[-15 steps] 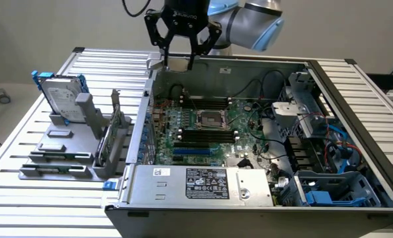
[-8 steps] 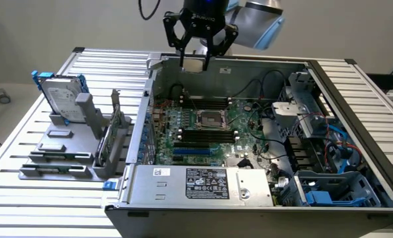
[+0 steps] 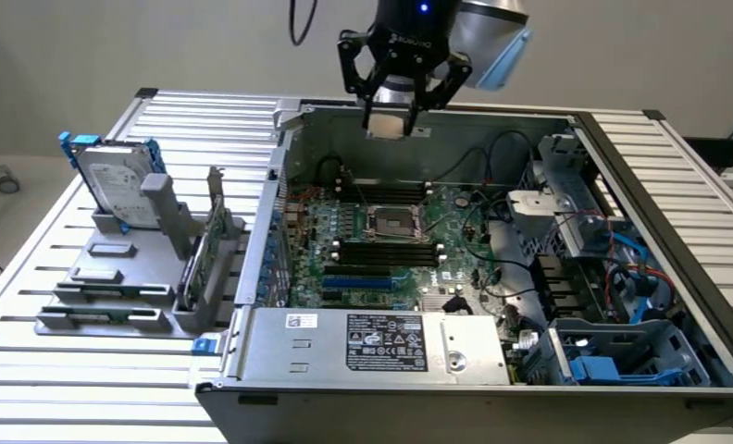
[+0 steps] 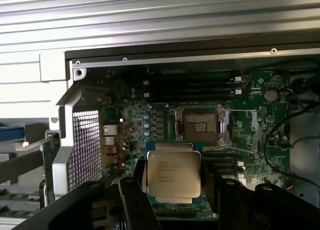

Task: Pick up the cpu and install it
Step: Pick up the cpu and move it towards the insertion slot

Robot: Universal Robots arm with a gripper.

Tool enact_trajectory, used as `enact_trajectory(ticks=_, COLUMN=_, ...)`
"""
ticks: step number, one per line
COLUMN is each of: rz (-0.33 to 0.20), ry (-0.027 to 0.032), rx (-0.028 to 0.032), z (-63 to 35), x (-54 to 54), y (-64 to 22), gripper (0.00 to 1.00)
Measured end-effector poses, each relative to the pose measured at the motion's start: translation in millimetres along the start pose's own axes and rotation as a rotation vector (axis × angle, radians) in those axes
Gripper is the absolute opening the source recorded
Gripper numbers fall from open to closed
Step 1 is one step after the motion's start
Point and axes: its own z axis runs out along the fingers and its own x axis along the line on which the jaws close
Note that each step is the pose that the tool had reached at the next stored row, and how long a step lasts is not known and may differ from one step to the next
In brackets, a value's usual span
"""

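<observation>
**Component.** The cpu (image 4: 172, 174) is a small, flat, nearly square chip. Its upper face is a smooth, silver-grey metal lid with rounded corners and stepped tabs on two opposite edges. Several lines of fine dark print run across the lid. A thin greenish board edge shows beyond the lid on two sides.

**Grip.** The gripper (image 3: 388, 120) holds the cpu by two opposite edges. The matt black jaws are closed on the chip, one on each side.

**Position.** In the exterior view the cpu hangs in the air over the far wall of the open computer case (image 3: 589, 129). It is well apart from the motherboard (image 3: 453, 231) below.

**Orientation.** The printed lid faces the wrist camera and the print lines run from one jaw to the other. The outline is too close to square to give a long axis. Whether the chip is level cannot be told.

**Surroundings.**
- The CPU socket (image 3: 391, 220) is a black square frame with bright metal edges, set in the green circuit board between rows of black memory slots (image 3: 385, 252).
- A grey sheet-metal power supply (image 3: 379, 340) with a label sits at the near end of the case.
- The case rests on a ribbed aluminium bench (image 3: 206, 116).
- A silver hard drive (image 3: 110, 176) in a blue frame stands on a grey rack at the exterior view's left.
</observation>
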Motion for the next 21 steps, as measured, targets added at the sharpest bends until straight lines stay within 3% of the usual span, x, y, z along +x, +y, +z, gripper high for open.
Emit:
enact_trajectory(ticks=5, rz=0.0, ry=-0.0008, rx=0.0, z=5.8, x=-12.2, y=4.8, gripper=0.55)
enact_trajectory(ticks=7, rz=-0.002, ry=-0.0037, rx=0.0, z=8.0, x=-14.2, y=6.2, gripper=0.55)
enact_trajectory(ticks=16, rz=-0.019, ry=-0.0383, rx=0.0003, z=15.1, x=-16.8, y=10.4, gripper=0.55)
enact_trajectory(ticks=21, rz=-0.03, ry=-0.0489, rx=0.0007, z=22.5, x=-17.7, y=12.7, gripper=0.55)
